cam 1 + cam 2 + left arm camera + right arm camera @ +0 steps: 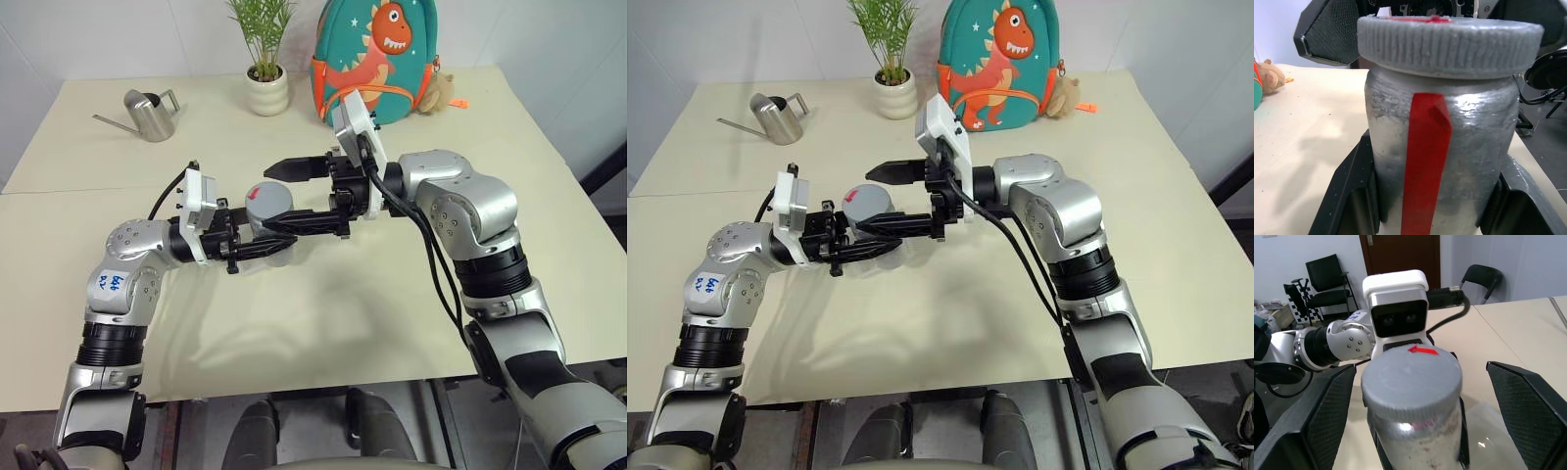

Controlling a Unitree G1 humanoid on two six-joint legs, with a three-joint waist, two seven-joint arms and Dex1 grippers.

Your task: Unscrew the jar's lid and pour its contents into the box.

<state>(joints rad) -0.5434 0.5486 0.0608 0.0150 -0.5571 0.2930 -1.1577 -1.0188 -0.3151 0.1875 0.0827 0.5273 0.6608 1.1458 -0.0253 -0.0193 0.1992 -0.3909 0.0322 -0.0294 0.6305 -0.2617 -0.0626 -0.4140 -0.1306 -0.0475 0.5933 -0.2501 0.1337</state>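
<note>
Meanwhile, the left gripper (pixel 257 245) is clamping the jar (pixel 1437 156) by its body, holding it upright above the middle of the table (pixel 323 323) with the lid (pixel 268 199) sitting screwed on top. Reaching in from three o'clock, the right gripper (pixel 290 196) is straddling that lid, its fingers (pixel 1528 406) standing apart on either side without touching it.
</note>
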